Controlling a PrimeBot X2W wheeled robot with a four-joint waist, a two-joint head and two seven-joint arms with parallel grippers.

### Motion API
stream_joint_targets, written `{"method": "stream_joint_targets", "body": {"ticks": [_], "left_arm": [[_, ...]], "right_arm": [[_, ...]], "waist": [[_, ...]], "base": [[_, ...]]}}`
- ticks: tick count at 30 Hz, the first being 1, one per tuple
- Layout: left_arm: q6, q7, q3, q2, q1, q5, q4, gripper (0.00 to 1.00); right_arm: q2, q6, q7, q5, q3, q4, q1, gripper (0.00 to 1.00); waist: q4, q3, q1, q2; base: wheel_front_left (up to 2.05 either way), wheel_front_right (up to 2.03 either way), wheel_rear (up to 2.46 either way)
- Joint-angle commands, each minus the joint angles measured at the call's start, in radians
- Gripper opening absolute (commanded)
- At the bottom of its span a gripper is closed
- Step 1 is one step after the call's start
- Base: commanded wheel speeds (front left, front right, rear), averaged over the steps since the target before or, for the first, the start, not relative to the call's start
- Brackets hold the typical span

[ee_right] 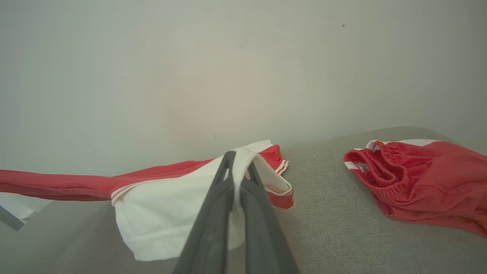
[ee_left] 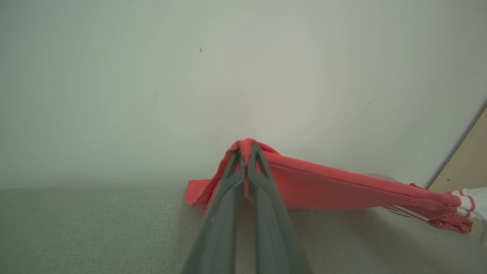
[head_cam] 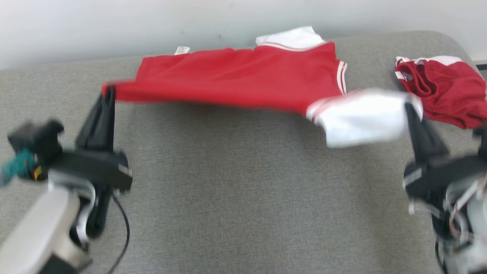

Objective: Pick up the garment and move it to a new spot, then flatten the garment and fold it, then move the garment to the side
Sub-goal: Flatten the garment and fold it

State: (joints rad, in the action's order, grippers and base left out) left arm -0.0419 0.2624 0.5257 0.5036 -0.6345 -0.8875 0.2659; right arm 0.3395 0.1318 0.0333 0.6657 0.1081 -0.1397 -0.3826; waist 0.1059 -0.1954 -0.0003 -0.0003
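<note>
Two grippers hold one red T-shirt (head_cam: pixel 243 76) with white sleeves over the grey fabric surface (head_cam: pixel 243 190). The left gripper (head_cam: pixel 108 93) has its fingers closed on the red hem corner. In the left wrist view this gripper (ee_left: pixel 246 156) pinches a fold of red cloth that stands up between its tips. The right gripper (head_cam: pixel 409 104) is closed on the white sleeve (head_cam: pixel 361 118). In the right wrist view the sleeve (ee_right: pixel 159 213) hangs down beside the closed fingers (ee_right: pixel 239 163).

The near edge of the shirt is lifted and stretched between the two grippers. Its far part lies along the back edge of the surface, close to the pale wall (head_cam: pixel 114 23), and a small white label (head_cam: pixel 182 50) shows there. Red shorts (head_cam: pixel 445 89) with white trim lie crumpled near the back right corner, just beside the right gripper but apart from the shirt.
</note>
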Motion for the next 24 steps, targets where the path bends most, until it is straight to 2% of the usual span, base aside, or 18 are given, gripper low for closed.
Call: {"method": "stream_joint_targets", "body": {"ticks": [1, 4, 14, 19, 24], "left_arm": [[-0.009, 0.003, -0.021, -0.006, 0.058, 0.012, -0.019, 0.0], [-0.014, 0.003, -0.053, -0.026, 0.171, 0.026, -0.054, 0.0], [-0.002, 0.003, -0.133, -0.103, 0.453, 0.076, -0.05, 0.0], [0.027, 0.003, -0.159, -0.155, 0.57, 0.104, -0.022, 0.0], [0.047, 0.003, -0.184, -0.2, 0.639, 0.134, 0.016, 0.0]], "right_arm": [[-0.019, -0.003, 0.016, -0.018, -0.029, 0.044, 0.06, 0.0], [-0.068, -0.003, 0.057, -0.036, -0.08, 0.128, 0.194, 0.0], [-0.187, -0.003, 0.139, -0.106, -0.193, 0.243, 0.474, 0.0], [-0.209, -0.003, 0.168, -0.126, -0.225, 0.252, 0.577, 0.0], [-0.203, -0.003, 0.18, -0.151, -0.215, 0.232, 0.645, 0.0]], "waist": [[-0.007, 0.011, 0.0003, 0.0003], [-0.009, 0.025, 0.0003, 0.0003], [-0.009, 0.075, 0.0003, 0.0003], [-0.022, 0.101, 0.0003, 0.0003], [-0.04, 0.123, 0.0003, 0.0003]], "base": [[0.0, 0.0, 0.0], [0.0, 0.0, 0.0], [0.0, 0.0, 0.0], [0.0, 0.0, 0.0], [0.0, 0.0, 0.0]]}}
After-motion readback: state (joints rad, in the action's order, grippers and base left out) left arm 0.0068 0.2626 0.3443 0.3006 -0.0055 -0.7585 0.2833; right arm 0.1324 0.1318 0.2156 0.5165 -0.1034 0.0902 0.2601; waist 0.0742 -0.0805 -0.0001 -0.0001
